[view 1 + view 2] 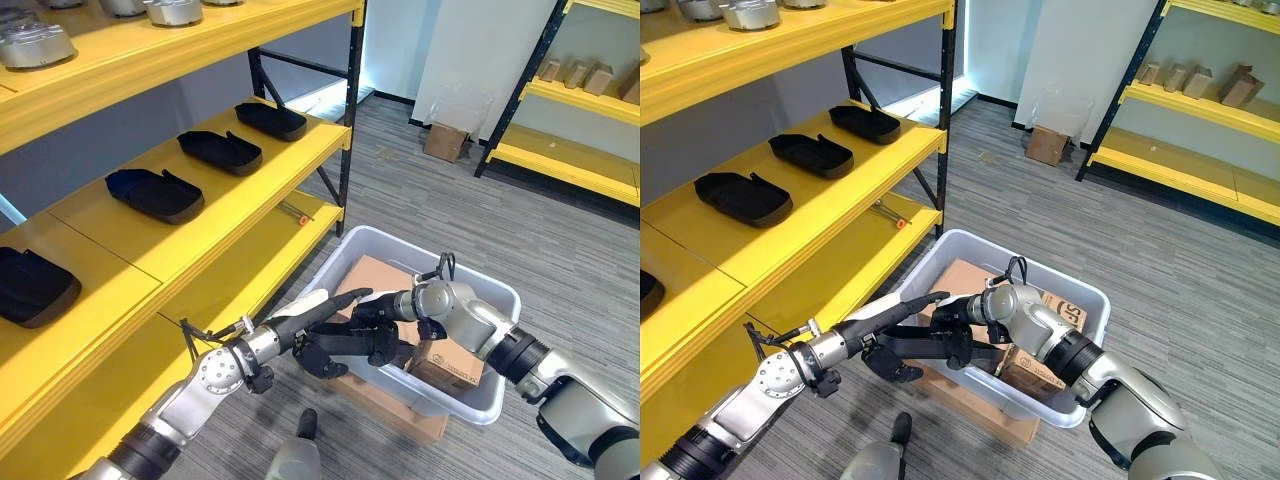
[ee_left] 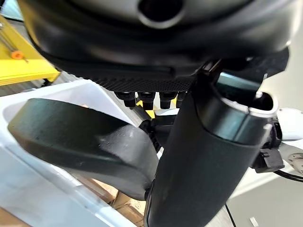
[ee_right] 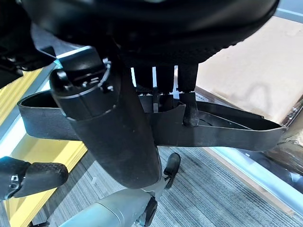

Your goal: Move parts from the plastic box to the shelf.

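Hands meet over the near-left rim of the plastic box (image 1: 478,290), and between them I see the black part (image 1: 345,343), a flat tray-like moulding held level just above the box's edge. My right hand (image 1: 385,322) grips it: in the right wrist view the fingers (image 3: 189,101) hook over the part's raised wall with the thumb (image 3: 111,130) across the outside. My left hand (image 1: 305,310) lies along the top of the part with fingers extended toward the box. From the left wrist view I think its thumb (image 2: 80,139) is under or against the part, but the angle is too close for me to be sure the hand is clamped on it.

Inside the box I see cardboard boxes (image 1: 445,365), and the box itself sits on a flat cardboard sheet (image 1: 395,410) on the grey floor (image 1: 450,200).

To my left stands the yellow shelf (image 1: 240,195). Three matching black parts (image 1: 155,193) lie in a row on its middle level, with another at the picture's left edge. Metal castings (image 1: 35,45) sit on the level above.
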Controlling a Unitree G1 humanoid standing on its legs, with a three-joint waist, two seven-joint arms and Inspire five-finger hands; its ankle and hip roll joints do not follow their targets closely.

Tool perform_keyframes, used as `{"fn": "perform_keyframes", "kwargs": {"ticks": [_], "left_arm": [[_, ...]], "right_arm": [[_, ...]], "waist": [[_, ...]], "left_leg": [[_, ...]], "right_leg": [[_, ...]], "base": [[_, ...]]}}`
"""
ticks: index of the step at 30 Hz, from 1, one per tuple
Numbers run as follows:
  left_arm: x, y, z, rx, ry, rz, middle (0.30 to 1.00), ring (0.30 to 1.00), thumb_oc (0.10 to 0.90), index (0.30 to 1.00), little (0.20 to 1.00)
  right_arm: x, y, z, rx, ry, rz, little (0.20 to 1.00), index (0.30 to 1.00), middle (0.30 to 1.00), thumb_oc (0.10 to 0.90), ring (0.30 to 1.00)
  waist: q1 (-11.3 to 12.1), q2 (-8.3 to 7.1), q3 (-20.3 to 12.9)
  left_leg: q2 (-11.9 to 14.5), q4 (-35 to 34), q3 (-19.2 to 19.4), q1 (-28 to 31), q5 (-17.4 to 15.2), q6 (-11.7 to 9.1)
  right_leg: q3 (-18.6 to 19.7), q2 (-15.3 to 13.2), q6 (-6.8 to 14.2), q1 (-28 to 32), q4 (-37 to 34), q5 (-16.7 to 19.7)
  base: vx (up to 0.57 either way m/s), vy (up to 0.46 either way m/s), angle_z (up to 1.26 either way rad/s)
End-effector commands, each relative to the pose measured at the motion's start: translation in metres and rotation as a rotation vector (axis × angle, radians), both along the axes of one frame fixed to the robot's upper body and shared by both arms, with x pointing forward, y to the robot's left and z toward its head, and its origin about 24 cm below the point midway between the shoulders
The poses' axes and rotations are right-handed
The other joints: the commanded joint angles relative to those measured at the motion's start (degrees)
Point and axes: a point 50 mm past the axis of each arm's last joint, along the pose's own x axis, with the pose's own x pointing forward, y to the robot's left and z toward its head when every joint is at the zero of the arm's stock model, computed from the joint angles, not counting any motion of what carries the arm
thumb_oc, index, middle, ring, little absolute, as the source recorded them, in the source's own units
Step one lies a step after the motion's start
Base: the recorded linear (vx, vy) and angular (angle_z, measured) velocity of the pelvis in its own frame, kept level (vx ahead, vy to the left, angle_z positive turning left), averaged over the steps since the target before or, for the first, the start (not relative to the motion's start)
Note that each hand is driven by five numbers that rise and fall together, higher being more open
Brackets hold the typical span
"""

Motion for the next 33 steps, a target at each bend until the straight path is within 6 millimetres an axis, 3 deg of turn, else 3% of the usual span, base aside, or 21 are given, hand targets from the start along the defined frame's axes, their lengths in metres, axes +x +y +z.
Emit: {"fn": "perform_keyframes", "kwargs": {"ticks": [1, 11, 17, 21, 25, 33], "left_arm": [[0.002, -0.004, 0.016, -0.086, -0.12, 0.016, 1.0, 1.0, 0.9, 1.0, 1.0], [-0.003, -0.004, 0.036, 0.0, -0.367, -0.058, 1.0, 1.0, 0.9, 1.0, 1.0], [-0.008, -0.003, 0.054, 0.183, -0.663, -0.17, 1.0, 1.0, 0.9, 1.0, 1.0], [-0.005, -0.006, 0.058, 0.275, -0.756, -0.214, 1.0, 1.0, 0.9, 1.0, 1.0], [0.006, -0.008, 0.057, 0.358, -0.776, -0.201, 1.0, 1.0, 0.9, 1.0, 1.0], [0.014, -0.02, 0.045, 0.338, -0.681, -0.175, 1.0, 1.0, 0.9, 1.0, 1.0]], "right_arm": [[0.024, 0.014, 0.065, 0.117, -0.244, 0.023, 0.3, 0.3, 0.3, 0.4, 0.3], [0.028, 0.009, 0.064, 0.116, -0.243, -0.006, 0.3, 0.3, 0.3, 0.4, 0.3], [0.027, 0.001, 0.059, 0.092, -0.228, 0.005, 0.3, 0.3, 0.3, 0.4, 0.3], [0.025, 0.007, 0.058, 0.085, -0.219, 0.041, 0.3, 0.3, 0.3, 0.4, 0.3], [0.023, 0.018, 0.058, 0.084, -0.215, 0.079, 0.3, 0.3, 0.3, 0.4, 0.3], [0.017, 0.031, 0.058, 0.096, -0.223, 0.133, 0.3, 0.3, 0.3, 0.4, 0.3]], "waist": [[0.8, -0.57, -3.3], [1.6, -0.93, -3.3], [1.1, -0.61, -3.7], [0.5, -0.19, -4.0], [-0.1, 0.12, -4.2], [-1.1, 0.06, -4.1]], "left_leg": [[4.2, -2.9, -3.0, -2.2, 0.2, -3.6], [4.0, -2.8, -3.6, -2.4, 0.2, -3.7], [4.2, -3.0, -3.5, -1.9, 0.2, -3.6], [4.2, -3.1, -3.4, -1.6, 0.1, -3.5], [4.2, -3.1, -3.0, -1.4, 0.1, -3.5], [4.5, -3.2, -2.4, -1.2, -0.2, -3.4]], "right_leg": [[0.2, -1.1, 0.0, -0.7, 0.9, 7.0], [-0.3, -1.1, -0.1, -0.6, 0.8, 7.1], [-0.3, -1.2, 0.1, -0.9, 1.3, 7.1], [-0.1, -1.4, 0.1, -1.2, 1.7, 7.0], [0.0, -1.6, 0.2, -1.3, 1.9, 7.0], [0.4, -1.7, 0.3, -1.7, 2.4, 6.9]], "base": [[0.0, -0.023, 0.05], [0.01, -0.019, 0.05], [0.0, 0.0, 0.0], [0.01, 0.025, 0.0], [0.0, 0.033, -0.01], [-0.01, 0.003, -0.03]]}}
